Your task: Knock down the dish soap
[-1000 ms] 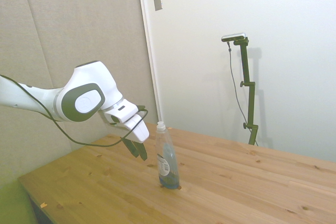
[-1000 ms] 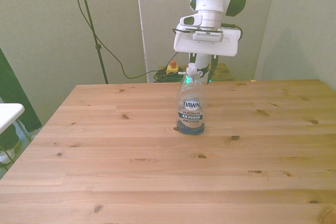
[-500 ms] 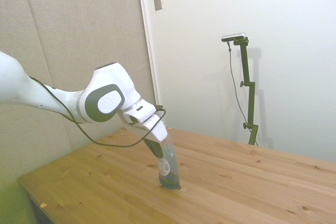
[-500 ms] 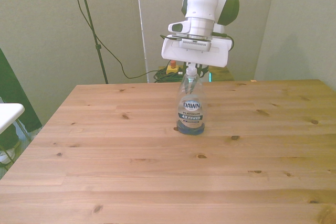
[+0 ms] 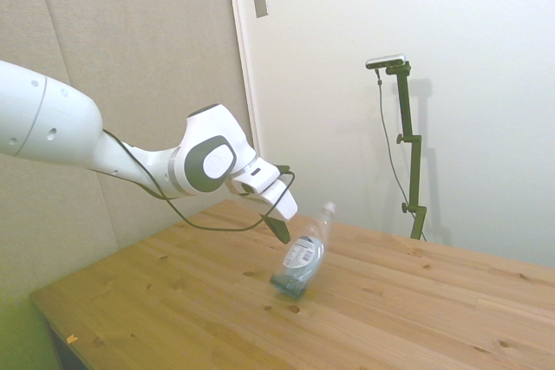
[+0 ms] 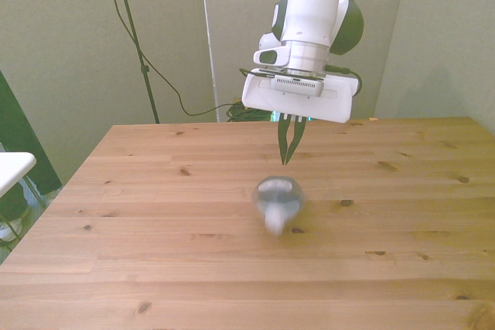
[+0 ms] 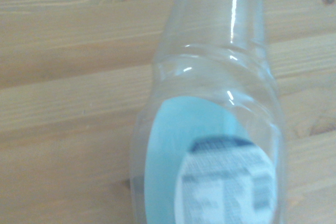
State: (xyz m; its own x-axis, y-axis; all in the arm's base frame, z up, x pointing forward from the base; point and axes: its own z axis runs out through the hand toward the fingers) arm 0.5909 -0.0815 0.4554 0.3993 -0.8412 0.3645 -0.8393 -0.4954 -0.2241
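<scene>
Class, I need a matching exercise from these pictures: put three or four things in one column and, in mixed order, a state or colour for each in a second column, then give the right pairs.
Column one:
1. dish soap
2. claw
3. table
4. cable

Column two:
A. made of light wooden planks
B. tipped far over, cap pointing away from the arm
C. hangs in a dark loop under the arm
D. fingers close together, just behind the bottle

Pairs: 1-B, 2-D, 3-A, 4-C
</scene>
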